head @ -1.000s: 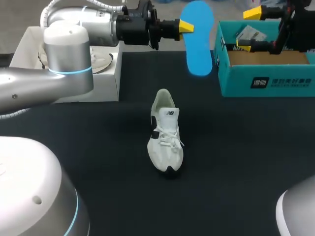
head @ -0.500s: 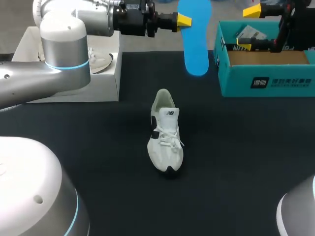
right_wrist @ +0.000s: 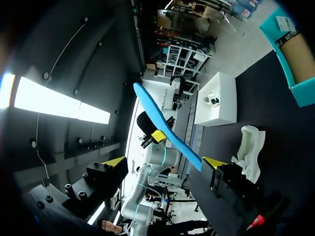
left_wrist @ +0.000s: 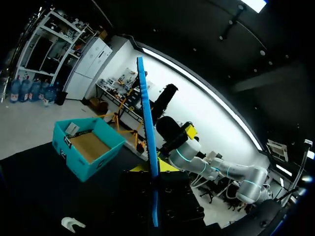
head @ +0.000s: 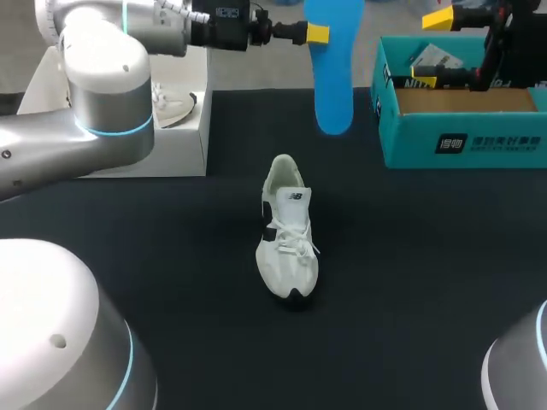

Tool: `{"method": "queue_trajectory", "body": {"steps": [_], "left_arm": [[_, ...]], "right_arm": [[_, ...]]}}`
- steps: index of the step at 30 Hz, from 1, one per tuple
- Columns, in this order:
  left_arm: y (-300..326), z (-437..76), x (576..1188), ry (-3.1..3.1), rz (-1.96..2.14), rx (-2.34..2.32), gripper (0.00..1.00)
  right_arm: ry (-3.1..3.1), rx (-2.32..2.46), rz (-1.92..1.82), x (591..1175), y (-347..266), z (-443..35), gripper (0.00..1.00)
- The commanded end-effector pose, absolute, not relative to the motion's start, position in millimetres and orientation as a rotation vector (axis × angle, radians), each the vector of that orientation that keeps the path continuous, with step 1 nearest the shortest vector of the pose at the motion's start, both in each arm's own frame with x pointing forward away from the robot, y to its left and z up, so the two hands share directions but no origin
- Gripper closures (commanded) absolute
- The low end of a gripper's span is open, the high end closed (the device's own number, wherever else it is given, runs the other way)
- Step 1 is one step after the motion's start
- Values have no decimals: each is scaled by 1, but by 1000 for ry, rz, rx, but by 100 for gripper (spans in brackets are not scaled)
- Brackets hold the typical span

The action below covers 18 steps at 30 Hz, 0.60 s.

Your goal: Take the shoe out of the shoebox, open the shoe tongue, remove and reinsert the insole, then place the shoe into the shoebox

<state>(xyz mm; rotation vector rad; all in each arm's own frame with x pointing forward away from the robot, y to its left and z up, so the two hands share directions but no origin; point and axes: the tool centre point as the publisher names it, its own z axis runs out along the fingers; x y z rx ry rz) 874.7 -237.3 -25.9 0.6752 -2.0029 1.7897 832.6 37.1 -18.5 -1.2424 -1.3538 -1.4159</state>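
On the black table (head: 427,256) the white shoe (head: 287,231) stands in the middle, toe toward the robot, with the teal shoebox (head: 461,137) at the far right. The left gripper (head: 318,34) pinches the blue insole (head: 333,85) by its edge, holding it upright above the table's far side, well apart from the shoe. The right gripper (head: 438,51) hovers over the shoebox, fingers spread wide.

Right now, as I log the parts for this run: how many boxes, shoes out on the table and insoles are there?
Boxes: 2 (teal shoebox, white box)
Shoes out on the table: 1 (white shoe)
Insoles: 1 (blue insole, in the left hand)
Total: 4
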Motion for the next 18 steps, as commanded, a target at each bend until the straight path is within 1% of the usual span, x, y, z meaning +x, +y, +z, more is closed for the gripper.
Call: {"method": "queue_trajectory", "body": {"steps": [1,2,6,18], "left_arm": [[-232,-28,878,-1918,2038,401,100],[-232,-28,879,-1899,2046,325,100],[-236,-24,880,-1940,2016,264,100],[-237,-22,879,-1946,1992,268,100]], "right_arm": [[-1353,-1245,-1417,832,38,-19,0],[-1353,-1245,-1417,832,38,-19,0],[-1353,-1245,-1417,832,38,-19,0],[-1353,-1245,-1417,832,38,-19,0]]}}
